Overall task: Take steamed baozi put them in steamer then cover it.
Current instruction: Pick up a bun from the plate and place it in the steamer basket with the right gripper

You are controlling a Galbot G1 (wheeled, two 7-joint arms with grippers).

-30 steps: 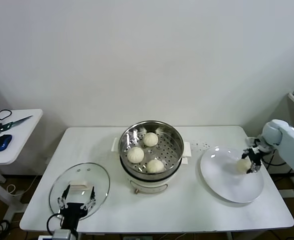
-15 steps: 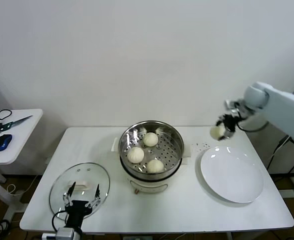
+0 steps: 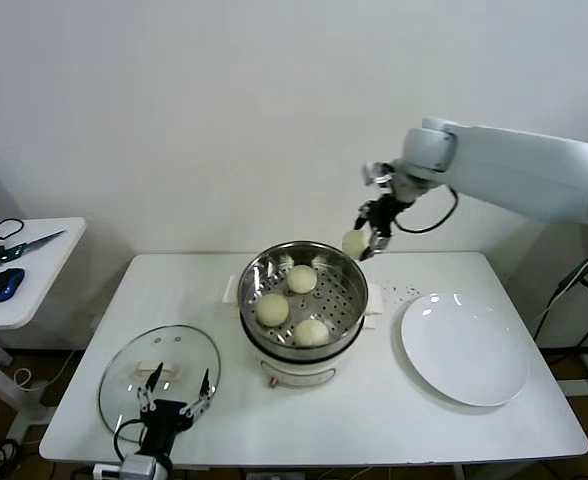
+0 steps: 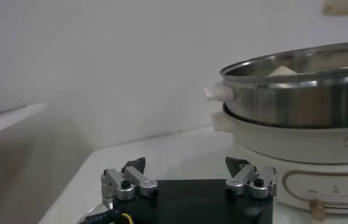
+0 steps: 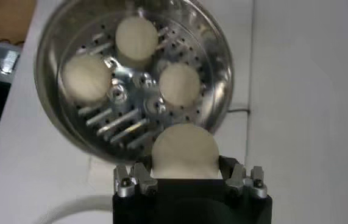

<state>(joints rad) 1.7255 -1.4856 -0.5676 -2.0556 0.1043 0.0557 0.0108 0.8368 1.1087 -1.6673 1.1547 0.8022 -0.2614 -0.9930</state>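
From the head view I see my right gripper (image 3: 367, 238) raised in the air, clamped on one steamed baozi (image 3: 355, 243), which hangs just above the far right rim of the steamer (image 3: 301, 302); three more buns (image 3: 301, 279) sit below and to the left of that claw on the perforated tray, and the white plate (image 3: 463, 347) lies bare on the table, down and to the right of it. My left gripper (image 3: 177, 404) sits low at the near table edge with its jaws spread wide, holding nothing, poised at the near edge of the cover (image 3: 159, 376), whose small white handle (image 3: 152, 369) lies just beyond the fingertips. From the left wrist view, the open fingers (image 4: 129, 183) point toward the steamer (image 4: 300, 122), which stands ahead and to one side, well apart from them. From the right wrist view, the baozi (image 5: 184, 151) is pinched between the right gripper (image 5: 186, 178) pads, with the steamer (image 5: 222, 67) open beneath it and the three buns (image 5: 179, 85) on the tray beyond the held one
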